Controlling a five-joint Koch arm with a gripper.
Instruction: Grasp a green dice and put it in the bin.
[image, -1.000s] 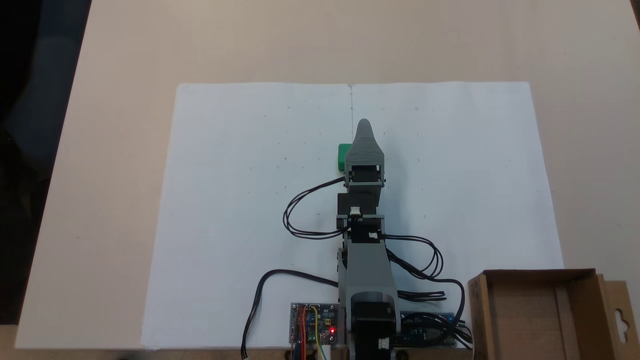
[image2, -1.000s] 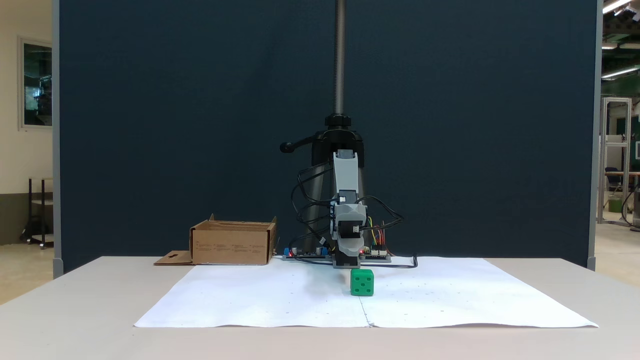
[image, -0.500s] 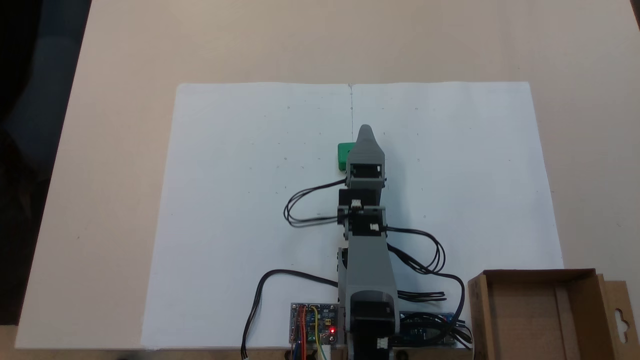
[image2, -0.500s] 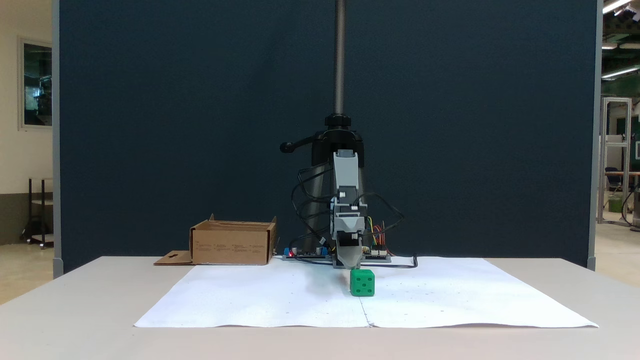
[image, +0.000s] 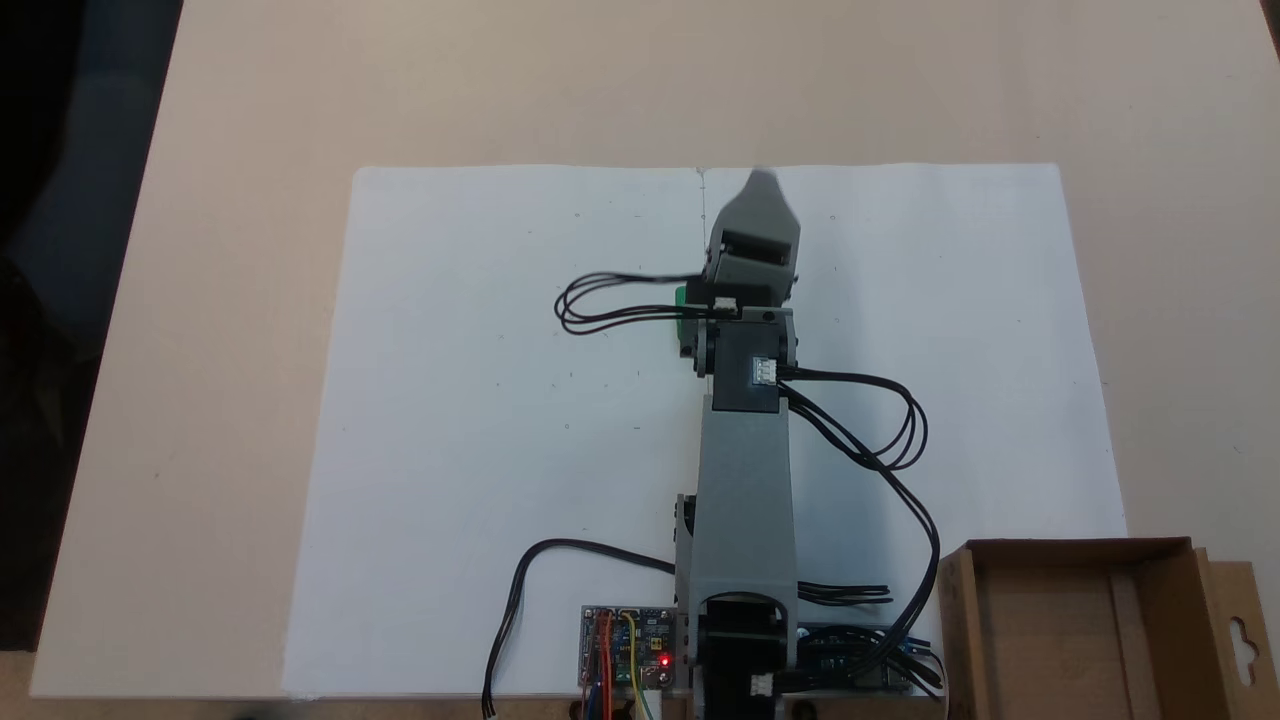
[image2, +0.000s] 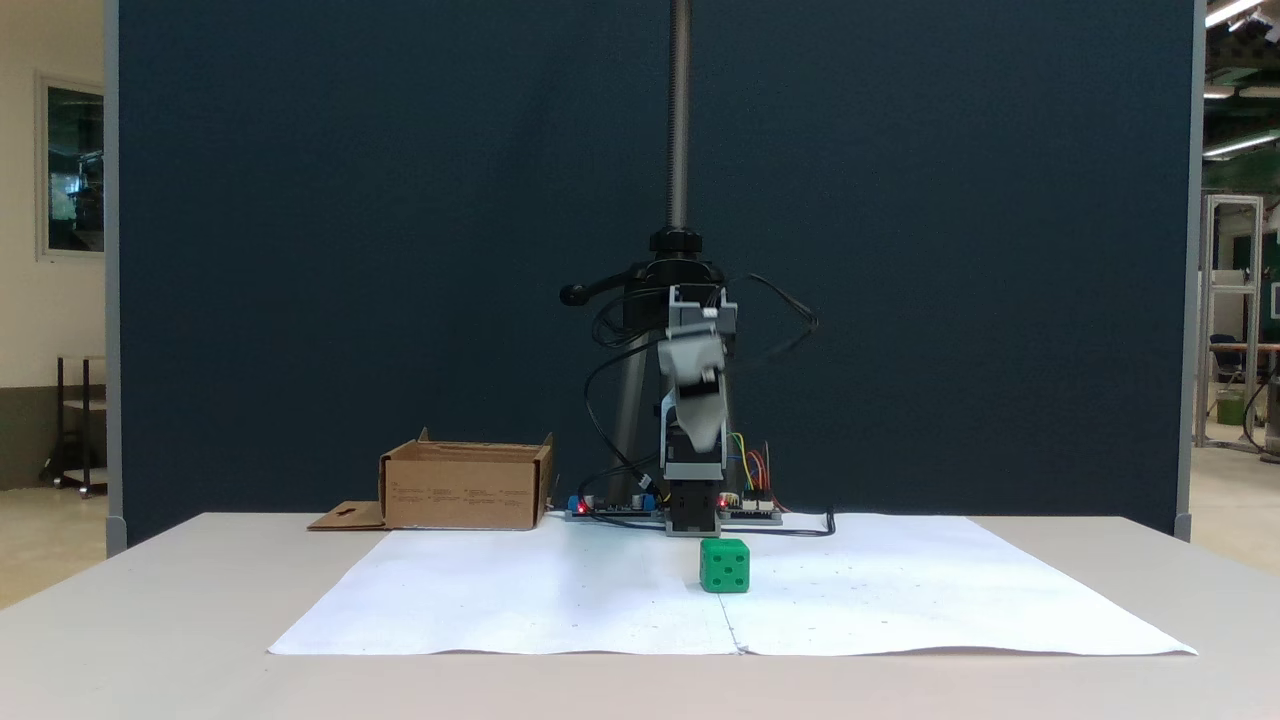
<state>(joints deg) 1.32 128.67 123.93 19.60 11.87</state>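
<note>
The green dice (image2: 724, 565) sat on the white paper sheet (image2: 560, 600), near the sheet's centre crease and closer to its far edge as seen from above; in the view from above only a sliver of it (image: 682, 297) showed beside the wrist and a loop of black cable (image: 600, 305). It was untouched, flat on the sheet, with five pips visible on the face toward the front camera.

Left to right in the front view: the bin (image2: 465, 486) stood at the back left of the table, beside the sheet's rear left corner, open side up with its slotted flap lying flat; in the view from above it was at the near right corner (image: 1080, 560). The arm's base stood at the middle of the sheet's rear edge, and the dice lay straight in front of it.

Step in hand, as judged: approach for the grasp. To do it well, the tips should come down straight over the cube, spread wider than it, one jaw on each of two opposite flat faces, and close only once low enough to clear the rounded top edges.

The gripper (image2: 700, 440) was raised well above the dice, blurred, tip pointing more forward than down. It (image: 762, 180) carried nothing and touched nothing. Jaw opening could not be told: only one tip showed.
</note>
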